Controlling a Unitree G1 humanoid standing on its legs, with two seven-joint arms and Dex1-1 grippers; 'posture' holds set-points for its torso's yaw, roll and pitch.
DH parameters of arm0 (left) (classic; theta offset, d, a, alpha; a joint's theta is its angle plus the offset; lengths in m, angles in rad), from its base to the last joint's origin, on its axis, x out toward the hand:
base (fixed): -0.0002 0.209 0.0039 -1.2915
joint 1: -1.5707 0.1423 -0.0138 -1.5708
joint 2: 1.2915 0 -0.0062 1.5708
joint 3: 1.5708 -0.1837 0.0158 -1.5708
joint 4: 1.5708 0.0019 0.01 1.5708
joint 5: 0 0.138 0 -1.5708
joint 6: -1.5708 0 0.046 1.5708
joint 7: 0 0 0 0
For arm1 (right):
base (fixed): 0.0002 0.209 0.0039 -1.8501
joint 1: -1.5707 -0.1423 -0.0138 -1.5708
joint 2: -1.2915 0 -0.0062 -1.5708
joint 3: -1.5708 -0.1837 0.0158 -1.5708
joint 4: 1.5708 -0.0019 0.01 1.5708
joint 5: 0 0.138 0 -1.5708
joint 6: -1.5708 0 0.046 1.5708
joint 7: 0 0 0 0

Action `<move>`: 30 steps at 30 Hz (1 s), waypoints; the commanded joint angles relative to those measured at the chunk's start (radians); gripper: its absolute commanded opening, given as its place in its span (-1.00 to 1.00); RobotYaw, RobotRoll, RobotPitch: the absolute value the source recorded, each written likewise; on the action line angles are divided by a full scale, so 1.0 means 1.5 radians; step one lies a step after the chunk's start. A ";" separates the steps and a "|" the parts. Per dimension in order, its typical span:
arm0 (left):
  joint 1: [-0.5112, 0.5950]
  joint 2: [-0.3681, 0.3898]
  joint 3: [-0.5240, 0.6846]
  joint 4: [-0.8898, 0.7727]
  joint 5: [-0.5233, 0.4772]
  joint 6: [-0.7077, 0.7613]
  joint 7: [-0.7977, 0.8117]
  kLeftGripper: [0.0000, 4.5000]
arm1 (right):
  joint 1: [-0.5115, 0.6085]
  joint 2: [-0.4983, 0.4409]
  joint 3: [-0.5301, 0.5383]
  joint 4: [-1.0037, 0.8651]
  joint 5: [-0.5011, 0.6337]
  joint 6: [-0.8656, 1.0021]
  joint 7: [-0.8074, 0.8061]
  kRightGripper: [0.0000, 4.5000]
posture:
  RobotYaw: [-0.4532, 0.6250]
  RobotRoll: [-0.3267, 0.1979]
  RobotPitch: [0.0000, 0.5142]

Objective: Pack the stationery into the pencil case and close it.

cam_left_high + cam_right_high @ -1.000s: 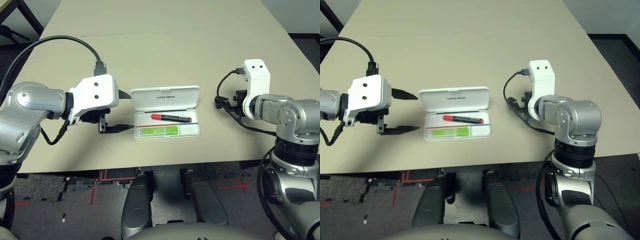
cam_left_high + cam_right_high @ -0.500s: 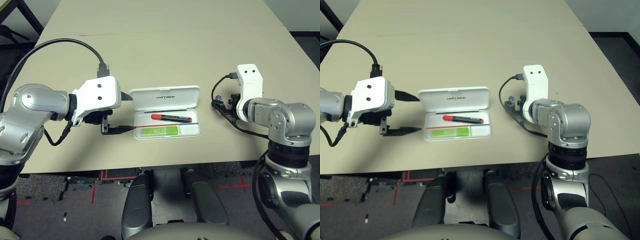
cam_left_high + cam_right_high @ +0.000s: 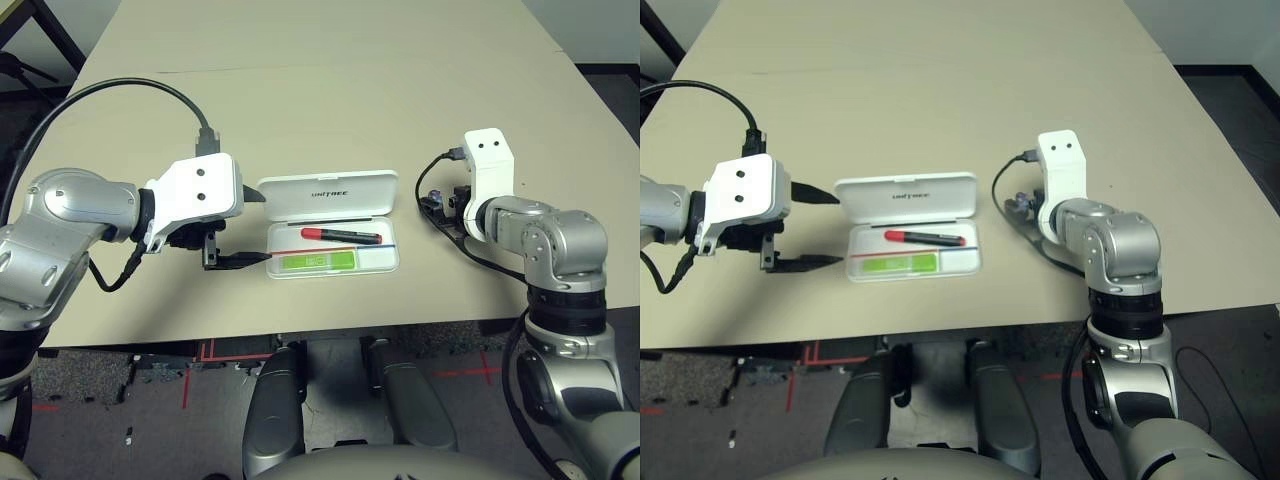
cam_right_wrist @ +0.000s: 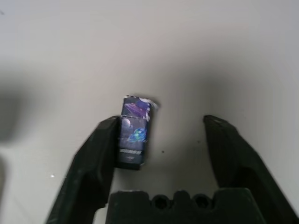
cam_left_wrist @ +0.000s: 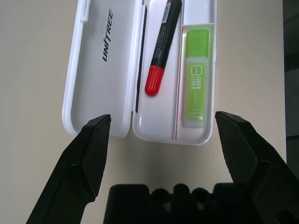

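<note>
Two of the three pieces are in place, I judge: the green highlighter and the marker lie in the pencil case, while the small dark block is outside it, at the right hand. Left to do are getting that block in and shutting the lid.

Nearest the robot, the green highlighter (image 5: 196,84) lies flat in the near compartment of the pencil case (image 5: 154,133), which sits open on the table (image 3: 350,120). It is lime green, with a paler label reading "CHECK LINER". A thin line, red then blue, edges that compartment. Beyond it, in the other long compartment, the marker (image 3: 342,236) lies slightly askew: black barrel, red cap. Out to the left of the case, the left hand (image 5: 163,115) is spread wide and empty, its fingers pointing toward the case.

Off to the right, well apart from the case, the right hand (image 4: 161,119) has its fingers apart, with the small dark block (image 4: 133,130) between them. The block looks to be against one finger only, so it is not gripped; it is a little box printed with purple and blue planets, its top end scuffed white.

Farthest, the white lid (image 3: 285,205) stands raised on its hinge, dark "UNITREE" lettering showing.
</note>
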 commanded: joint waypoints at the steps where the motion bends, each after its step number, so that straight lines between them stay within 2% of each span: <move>1: -0.006 0.009 -0.012 -0.013 0.002 0.005 -0.006 1.00 | 0.014 0.004 0.017 0.019 0.010 0.011 0.017 -0.09 | -0.11 0.25 -0.05; 5: -0.011 0.011 -0.015 -0.014 0.001 0.009 -0.006 1.00 | 0.012 -0.003 0.020 0.018 0.012 0.013 0.022 -0.77 | -0.12 0.25 -0.06; 6: -0.012 0.011 -0.015 -0.015 0.000 0.010 -0.007 1.00 | 0.011 -0.005 0.021 0.018 0.012 0.014 0.024 -0.85 | -0.12 0.25 -0.06; 13: -0.023 0.010 -0.023 -0.013 0.002 0.014 -0.008 1.00 | 0.007 -0.061 0.054 0.010 0.021 -0.002 0.076 -0.85 | -0.12 0.25 -0.06; 18: -0.034 0.009 -0.031 -0.005 0.004 0.011 -0.012 1.00 | -0.023 -0.215 0.135 -0.013 0.048 -0.054 0.213 -0.85 | -0.14 0.25 -0.06; 19: -0.037 0.009 -0.033 -0.004 0.005 0.010 -0.013 1.00 | -0.036 -0.264 0.152 -0.015 0.056 -0.077 0.265 -0.85 | -0.15 0.25 -0.06; 24: -0.045 0.014 -0.038 0.008 0.008 0.003 -0.022 1.00 | -0.066 -0.420 0.208 0.010 0.062 -0.205 0.452 -0.85 | -0.16 0.25 -0.08; 30: -0.048 0.019 -0.039 0.019 0.014 -0.003 -0.031 1.00 | -0.080 -0.508 0.243 0.047 0.055 -0.368 0.660 -0.85 | -0.17 0.25 -0.11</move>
